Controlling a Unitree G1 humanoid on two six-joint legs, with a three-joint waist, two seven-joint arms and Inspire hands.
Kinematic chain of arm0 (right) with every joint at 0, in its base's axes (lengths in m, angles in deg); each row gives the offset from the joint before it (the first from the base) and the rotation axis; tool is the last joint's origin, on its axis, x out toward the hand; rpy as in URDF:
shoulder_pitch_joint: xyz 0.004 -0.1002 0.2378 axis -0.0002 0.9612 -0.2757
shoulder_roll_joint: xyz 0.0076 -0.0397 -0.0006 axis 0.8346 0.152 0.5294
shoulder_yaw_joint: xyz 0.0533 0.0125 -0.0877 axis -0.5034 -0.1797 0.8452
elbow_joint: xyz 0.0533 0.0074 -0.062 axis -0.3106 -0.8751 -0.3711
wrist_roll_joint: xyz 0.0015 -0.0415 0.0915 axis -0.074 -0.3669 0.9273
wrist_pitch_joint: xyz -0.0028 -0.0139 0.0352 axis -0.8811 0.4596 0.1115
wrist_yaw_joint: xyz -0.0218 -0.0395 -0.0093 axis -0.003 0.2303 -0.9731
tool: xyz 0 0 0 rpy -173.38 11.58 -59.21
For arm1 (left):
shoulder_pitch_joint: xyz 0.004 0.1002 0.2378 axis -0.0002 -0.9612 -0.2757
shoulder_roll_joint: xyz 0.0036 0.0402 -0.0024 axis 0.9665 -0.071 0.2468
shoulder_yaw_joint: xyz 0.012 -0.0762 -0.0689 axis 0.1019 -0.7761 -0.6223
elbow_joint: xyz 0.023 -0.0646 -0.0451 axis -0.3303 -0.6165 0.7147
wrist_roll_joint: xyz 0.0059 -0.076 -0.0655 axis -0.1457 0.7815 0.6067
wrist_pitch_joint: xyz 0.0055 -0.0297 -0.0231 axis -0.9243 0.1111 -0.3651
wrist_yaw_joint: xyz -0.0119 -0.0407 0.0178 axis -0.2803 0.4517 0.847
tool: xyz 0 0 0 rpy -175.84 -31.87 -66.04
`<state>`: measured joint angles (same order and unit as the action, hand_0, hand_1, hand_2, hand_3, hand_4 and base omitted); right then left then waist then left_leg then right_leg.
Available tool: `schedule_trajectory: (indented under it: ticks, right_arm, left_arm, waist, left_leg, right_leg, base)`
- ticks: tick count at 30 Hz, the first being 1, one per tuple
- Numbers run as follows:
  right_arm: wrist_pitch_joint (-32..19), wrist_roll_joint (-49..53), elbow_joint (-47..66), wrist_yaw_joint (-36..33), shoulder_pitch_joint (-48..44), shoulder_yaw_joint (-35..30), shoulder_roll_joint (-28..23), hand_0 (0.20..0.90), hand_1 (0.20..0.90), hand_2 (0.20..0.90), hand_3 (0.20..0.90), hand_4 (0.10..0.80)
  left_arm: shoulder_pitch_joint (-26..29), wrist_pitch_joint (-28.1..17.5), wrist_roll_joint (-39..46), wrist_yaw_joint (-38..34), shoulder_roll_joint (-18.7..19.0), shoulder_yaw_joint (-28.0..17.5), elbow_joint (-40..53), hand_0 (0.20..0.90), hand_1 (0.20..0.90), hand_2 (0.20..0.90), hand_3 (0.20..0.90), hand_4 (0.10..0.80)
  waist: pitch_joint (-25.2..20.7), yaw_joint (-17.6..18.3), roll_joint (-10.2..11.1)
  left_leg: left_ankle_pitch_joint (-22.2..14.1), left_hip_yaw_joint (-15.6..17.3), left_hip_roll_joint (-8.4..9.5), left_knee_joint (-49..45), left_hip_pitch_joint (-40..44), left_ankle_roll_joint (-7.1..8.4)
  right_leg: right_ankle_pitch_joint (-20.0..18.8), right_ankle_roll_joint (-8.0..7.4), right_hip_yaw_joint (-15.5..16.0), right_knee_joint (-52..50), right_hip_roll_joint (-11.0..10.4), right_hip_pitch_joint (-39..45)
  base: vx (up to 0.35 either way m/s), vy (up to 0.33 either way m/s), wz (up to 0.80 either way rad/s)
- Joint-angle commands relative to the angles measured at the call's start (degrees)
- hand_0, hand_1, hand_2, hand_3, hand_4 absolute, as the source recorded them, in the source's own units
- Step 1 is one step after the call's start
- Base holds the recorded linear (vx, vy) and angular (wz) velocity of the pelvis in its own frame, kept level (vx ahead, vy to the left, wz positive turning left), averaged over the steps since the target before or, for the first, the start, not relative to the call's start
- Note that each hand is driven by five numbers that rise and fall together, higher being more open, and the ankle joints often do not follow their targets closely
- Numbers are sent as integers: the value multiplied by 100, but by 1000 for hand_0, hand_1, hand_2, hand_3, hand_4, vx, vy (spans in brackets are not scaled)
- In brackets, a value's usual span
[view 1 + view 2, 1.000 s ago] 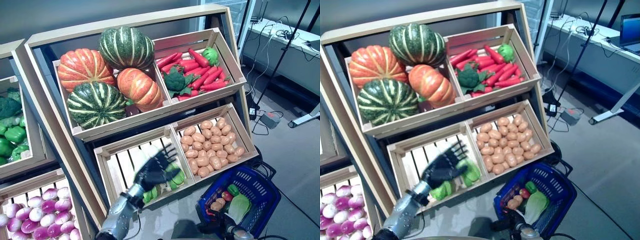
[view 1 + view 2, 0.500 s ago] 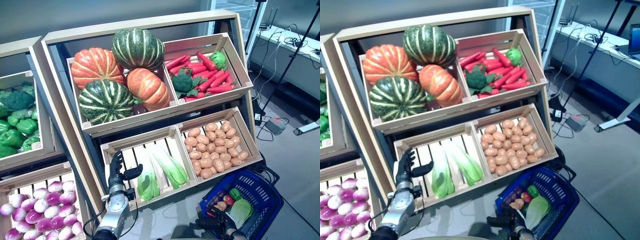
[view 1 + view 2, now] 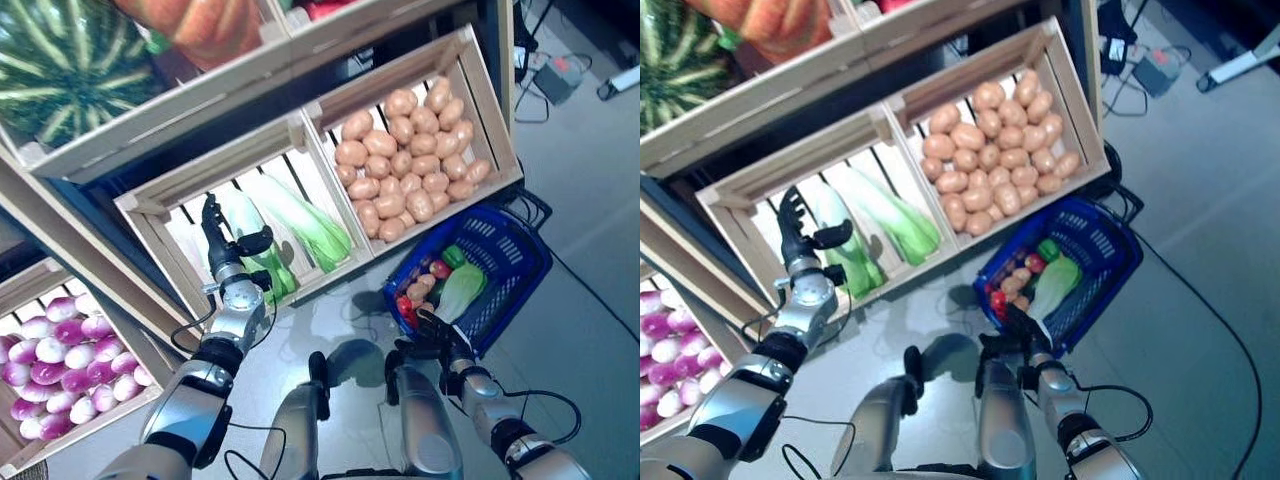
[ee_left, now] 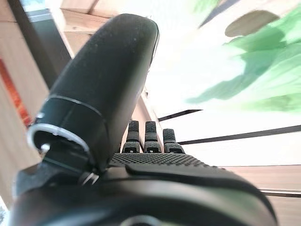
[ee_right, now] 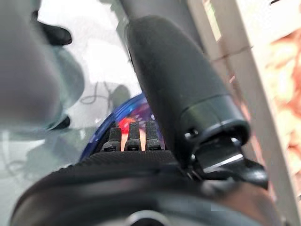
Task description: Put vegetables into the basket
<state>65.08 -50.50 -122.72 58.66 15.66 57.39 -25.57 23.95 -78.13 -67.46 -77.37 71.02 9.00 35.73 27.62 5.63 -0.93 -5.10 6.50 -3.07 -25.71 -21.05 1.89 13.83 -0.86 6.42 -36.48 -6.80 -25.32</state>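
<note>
My left hand [image 3: 226, 252] is open, fingers straight and thumb out, held upright at the left part of the lower left crate [image 3: 150, 205], right beside a green-and-white leafy vegetable [image 3: 262, 255]. In the left wrist view my fingers [image 4: 146, 137] point at the crate's wooden side, with the same green leaves [image 4: 249, 75] off to the right. The blue basket [image 3: 515, 262] stands on the floor below the stand. It holds a pale green leafy vegetable [image 3: 462, 290], a green pepper [image 3: 452, 256], a red vegetable [image 3: 438, 269] and small brown potatoes [image 3: 415, 291]. My right hand [image 3: 441, 337] is open just beside the basket's near rim [image 5: 94, 136].
The wooden stand [image 3: 250, 90] with its sloping crates rises close in front and to the left. A second low crate [image 3: 60, 345] stands at the far left. Grey floor lies right of the basket, with a power adapter [image 3: 560, 70] and cables further back.
The camera has tilted down and come closer to the lower crates and basket. My left hand has drawn off the leafy vegetables to the crate's left part. The right hand stays by the basket.
</note>
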Motion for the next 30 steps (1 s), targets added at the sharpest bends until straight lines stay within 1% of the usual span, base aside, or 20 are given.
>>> schedule_trajectory:
  ticks: [1, 4, 8, 12, 15, 17, 20, 21, 22, 24, 25, 28, 30]
  right_arm:
    - [-536, 74, 484, -261, 154, 208, -144, 900, 900, 900, 900, 800]
    - [-506, 18, 677, -412, 181, 226, -182, 900, 900, 900, 900, 800]
    - [-500, 18, 873, -703, 184, 240, -287, 900, 900, 900, 900, 800]
    - [-481, -31, 969, -898, 204, 144, -402, 900, 900, 900, 900, 800]
    - [-467, -67, 1000, -930, 236, 79, -480, 900, 900, 900, 900, 800]
    - [-448, -99, 1087, -954, 281, 40, -524, 900, 900, 900, 900, 800]
    - [-424, -115, 1170, -973, 329, 24, -590, 900, 900, 900, 900, 800]
    - [-416, -119, 1170, -974, 333, 15, -596, 900, 900, 900, 900, 800]
    - [-417, -108, 1131, -959, 343, -16, -632, 900, 900, 900, 900, 800]
    - [-405, -97, 1108, -950, 357, -44, -648, 900, 900, 900, 900, 800]
    - [-414, -93, 1092, -938, 376, -58, -664, 900, 900, 900, 900, 800]
    - [-419, -103, 1070, -891, 403, -111, -750, 900, 900, 900, 900, 800]
    - [-428, -165, 1103, -928, 398, -127, -789, 900, 900, 900, 900, 800]
  left_arm:
    - [545, -425, -190, -509, 466, -326, -108, 900, 900, 900, 900, 800]
    - [601, -407, -259, -700, 558, -442, -160, 900, 900, 900, 900, 800]
    - [789, -348, -550, -1129, 772, -468, -159, 900, 900, 900, 900, 800]
    - [959, -259, -640, -1463, 962, -514, -243, 900, 900, 900, 900, 800]
    - [1078, -223, -644, -1506, 1115, -555, -252, 900, 900, 900, 900, 800]
    - [1192, -113, -644, -1597, 1215, -550, -260, 900, 900, 900, 900, 800]
    - [1487, 75, -524, -1667, 1459, -530, -429, 900, 900, 900, 900, 800]
    - [1522, 92, -514, -1683, 1482, -528, -453, 900, 900, 900, 900, 800]
    - [1667, 159, -422, -1698, 1594, -526, -578, 900, 900, 900, 900, 800]
    - [1745, 225, -391, -1728, 1651, -526, -623, 900, 900, 900, 900, 800]
    - [1807, 251, -364, -1727, 1717, -517, -674, 900, 900, 900, 900, 800]
    - [2047, 520, -156, -1593, 1951, -475, -842, 900, 900, 900, 900, 800]
    - [2208, 616, 104, -1461, 2071, -440, -966, 900, 900, 900, 900, 800]
  waist:
    - [-229, 175, 124]
    - [-175, 188, 189]
    - [-95, 210, 262]
    - [-40, 256, 288]
    - [-4, 280, 313]
    - [22, 306, 335]
    - [66, 362, 367]
    - [67, 369, 370]
    - [88, 399, 378]
    - [102, 416, 381]
    - [113, 429, 382]
    - [146, 480, 373]
    - [162, 510, 365]
  left_leg:
    - [-921, 221, 119, -1067, -298, -343]
    - [-1077, 229, 84, -1426, -522, -392]
    - [-1154, 250, 36, -1756, -782, -429]
    - [-1197, 248, -2, -2006, -996, -450]
    - [-1268, 272, -44, -2192, -1200, -483]
    - [-1320, 294, -76, -2288, -1340, -510]
    - [-1376, 330, -116, -2407, -1540, -549]
    - [-1382, 334, -120, -2419, -1562, -553]
    - [-1402, 358, -140, -2464, -1635, -560]
    - [-1416, 372, -150, -2494, -1681, -568]
    - [-1431, 387, -167, -2530, -1720, -575]
    - [-1470, 436, -205, -2607, -1827, -598]
    - [-1480, 467, -219, -2617, -1886, -609]
  right_leg:
    - [309, 567, -73, -216, 294, 57]
    - [429, 587, -89, -542, 288, -157]
    - [507, 595, -114, -825, 321, -405]
    - [557, 613, -175, -1028, 376, -621]
    - [575, 625, -207, -1182, 414, -834]
    - [569, 621, -233, -1265, 446, -981]
    - [551, 611, -274, -1392, 494, -1213]
    - [550, 610, -277, -1405, 498, -1238]
    - [548, 599, -292, -1453, 511, -1330]
    - [542, 589, -301, -1480, 518, -1386]
    - [543, 585, -306, -1511, 519, -1431]
    - [526, 570, -343, -1574, 533, -1573]
    - [505, 555, -367, -1584, 541, -1658]
  base:
    - [-14, 5, -8]
    - [0, -3, -9]
    - [-6, -3, -1]
    - [11, 28, -10]
    - [6, 33, -10]
    - [8, 32, -7]
    - [2, 39, -5]
    - [15, 50, -9]
    - [22, 51, -10]
    - [26, 49, -4]
    - [40, 72, 0]
    - [47, 88, -3]
    - [37, 102, 0]
